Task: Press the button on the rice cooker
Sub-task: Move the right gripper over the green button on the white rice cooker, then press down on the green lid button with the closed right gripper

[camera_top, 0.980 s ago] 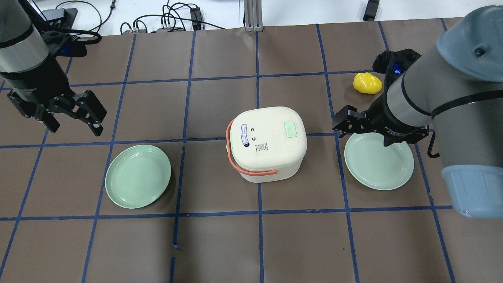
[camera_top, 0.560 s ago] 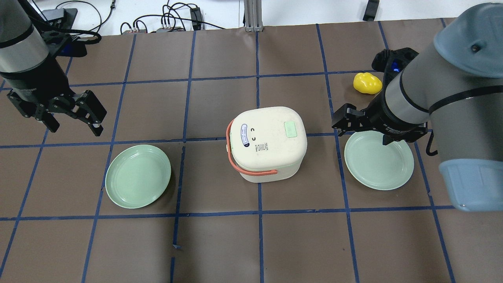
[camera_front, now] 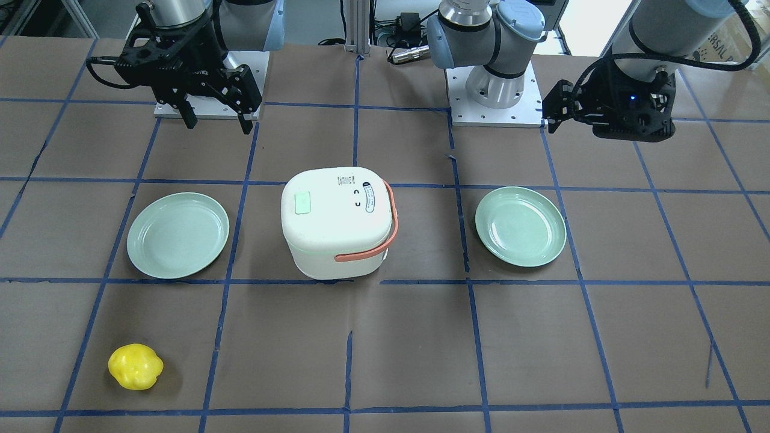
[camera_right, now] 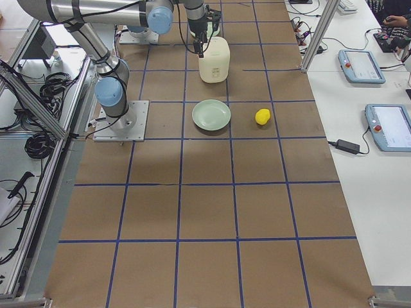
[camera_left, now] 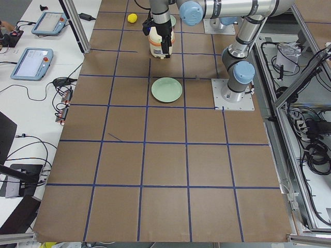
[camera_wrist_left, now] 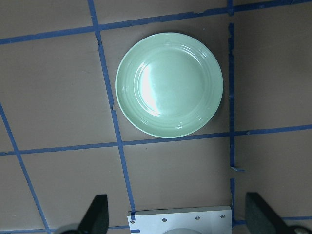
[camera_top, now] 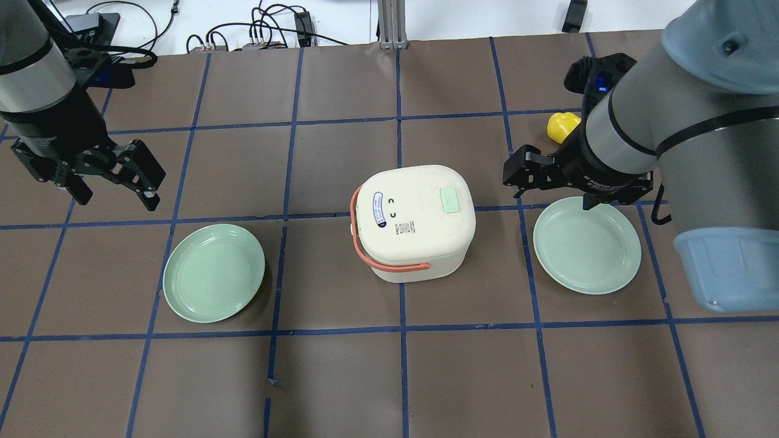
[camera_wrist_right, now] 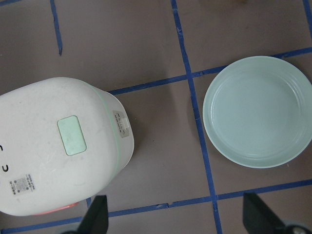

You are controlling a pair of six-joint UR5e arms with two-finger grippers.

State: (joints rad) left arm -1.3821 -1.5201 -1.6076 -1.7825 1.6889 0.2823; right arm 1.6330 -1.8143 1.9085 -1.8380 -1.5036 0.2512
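The white rice cooker (camera_top: 414, 222) with an orange handle stands mid-table, lid down. A pale green square button (camera_top: 450, 199) sits on its lid, and it also shows in the right wrist view (camera_wrist_right: 71, 135) and the front view (camera_front: 302, 203). My right gripper (camera_top: 551, 188) is open and empty. It hovers to the right of the cooker, over the far edge of the right green plate (camera_top: 587, 244). My left gripper (camera_top: 115, 194) is open and empty, far left, beyond the left green plate (camera_top: 213, 272).
A yellow toy fruit (camera_top: 561, 125) lies behind my right arm, partly hidden by it. It shows whole in the front view (camera_front: 135, 366). The left wrist view looks down on the left plate (camera_wrist_left: 169, 85). Blue tape lines grid the brown table.
My right gripper has moved left and a little farther back, closer to the cooker, and now covers part of the yellow fruit. The left arm has not moved.
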